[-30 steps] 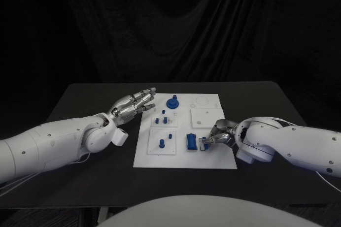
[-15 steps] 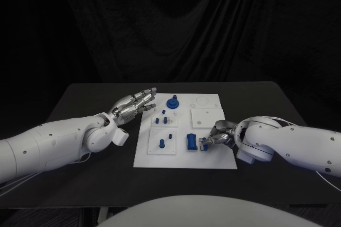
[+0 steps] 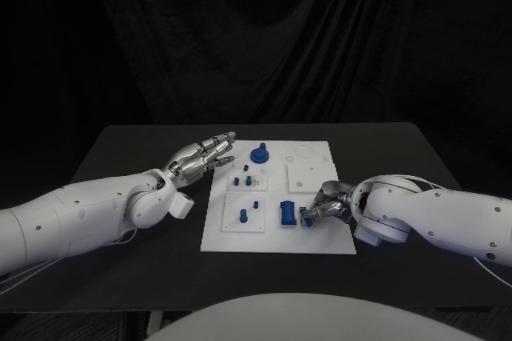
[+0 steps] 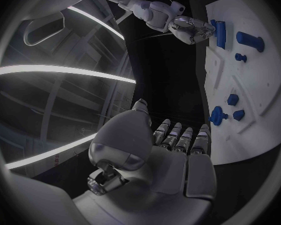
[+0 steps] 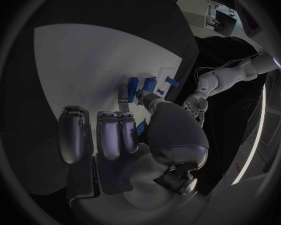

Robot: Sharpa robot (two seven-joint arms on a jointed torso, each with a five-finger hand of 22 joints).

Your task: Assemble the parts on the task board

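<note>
- The left robot hand hovers at the task board's ten o'clock, fingers spread and empty, likely keeping clear.
- Blue parts stand across the board mid-table.
- At four o'clock, the right robot hand pinches a small blue piece beside the tall blue block, seemingly to seat it.

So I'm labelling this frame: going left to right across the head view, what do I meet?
Left hand → round blue part → blue block → right hand, its fingers at a small blue piece.

Black table under the white plate, dark draped curtain behind, perhaps cloth
</note>
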